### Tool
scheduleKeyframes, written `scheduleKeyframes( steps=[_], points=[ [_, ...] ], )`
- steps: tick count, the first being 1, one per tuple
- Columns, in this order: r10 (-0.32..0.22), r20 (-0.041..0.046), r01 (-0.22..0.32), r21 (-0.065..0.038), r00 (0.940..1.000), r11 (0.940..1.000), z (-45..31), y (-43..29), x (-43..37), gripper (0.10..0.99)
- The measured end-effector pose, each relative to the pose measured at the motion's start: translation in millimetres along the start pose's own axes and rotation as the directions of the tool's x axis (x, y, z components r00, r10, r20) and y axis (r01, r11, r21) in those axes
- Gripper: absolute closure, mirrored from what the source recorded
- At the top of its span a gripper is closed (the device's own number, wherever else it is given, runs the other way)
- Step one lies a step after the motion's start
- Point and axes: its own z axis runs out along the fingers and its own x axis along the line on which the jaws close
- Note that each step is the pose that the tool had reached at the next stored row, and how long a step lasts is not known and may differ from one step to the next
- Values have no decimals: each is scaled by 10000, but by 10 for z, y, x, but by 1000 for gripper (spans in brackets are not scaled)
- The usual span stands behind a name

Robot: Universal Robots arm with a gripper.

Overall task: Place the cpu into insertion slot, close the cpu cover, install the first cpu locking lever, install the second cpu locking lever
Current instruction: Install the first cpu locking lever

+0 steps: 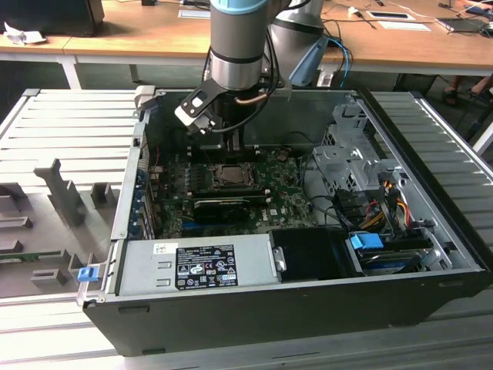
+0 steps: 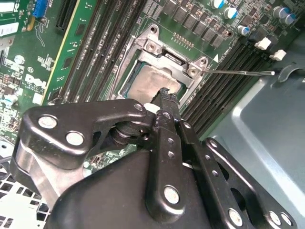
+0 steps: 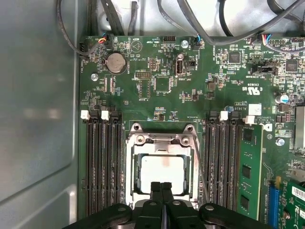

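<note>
Black hand [image 3: 161,186], fingertips pressed together, hides one edge of the cpu [image 3: 162,171] framed by the cpu cover [image 3: 161,140].

Open PC case [image 1: 269,308] on slatted table [image 1: 69,123], PSU [image 1: 192,266] inside, coin batt [image 3: 115,62] on mobo [image 3: 162,102].

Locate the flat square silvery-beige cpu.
In the first wrist view, the cpu lies within the silver-grey metal cpu cover cut-out, between black memory slots, by the black gripper.
</note>
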Motion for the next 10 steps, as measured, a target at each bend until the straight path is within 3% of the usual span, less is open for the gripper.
scheduleKeyframes(
  steps=[10],
  points=[
    [0, 1, 0, 1, 10000, 10000, -57, 0, 3, 980]
  ],
)
